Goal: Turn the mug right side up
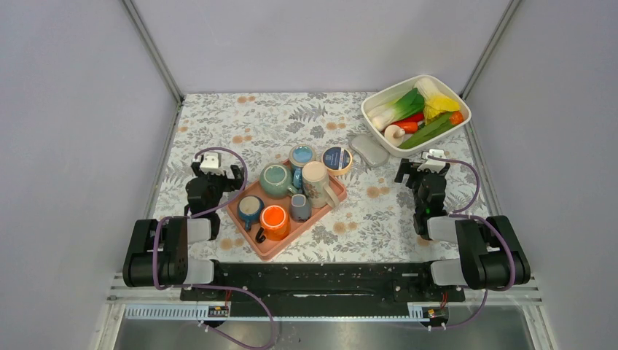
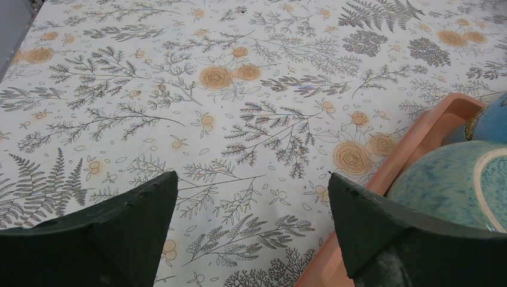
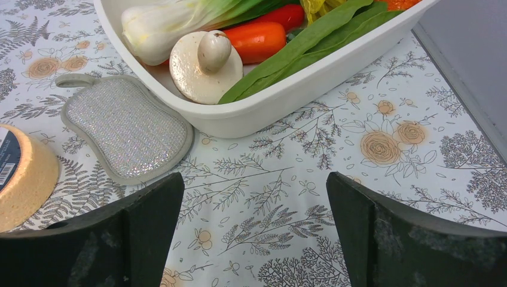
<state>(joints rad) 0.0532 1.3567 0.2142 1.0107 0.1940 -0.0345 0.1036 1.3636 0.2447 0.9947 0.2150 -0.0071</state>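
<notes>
A roll of tan tape lies flat on the tablecloth by the far right corner of the salmon tray (image 1: 271, 248); its blue label with a barcode faces up. Its edge shows at the left of the right wrist view (image 3: 24, 179). A beige mug (image 1: 317, 184) stands upside down on the tray. My left gripper (image 1: 216, 173) (image 2: 252, 182) is open and empty over the cloth, left of the tray. My right gripper (image 1: 423, 173) is open and empty, right of the tray and well apart from the tan tape (image 3: 254, 185).
The tray also holds a green mug (image 1: 275, 179) (image 2: 454, 185), a blue mug (image 1: 301, 155), a dark blue mug (image 1: 250, 208), an orange mug (image 1: 274, 219) and a small grey mug (image 1: 299, 208). A grey scrub pad (image 3: 125, 128) lies beside a white tub of vegetables (image 1: 379, 138) at the back right.
</notes>
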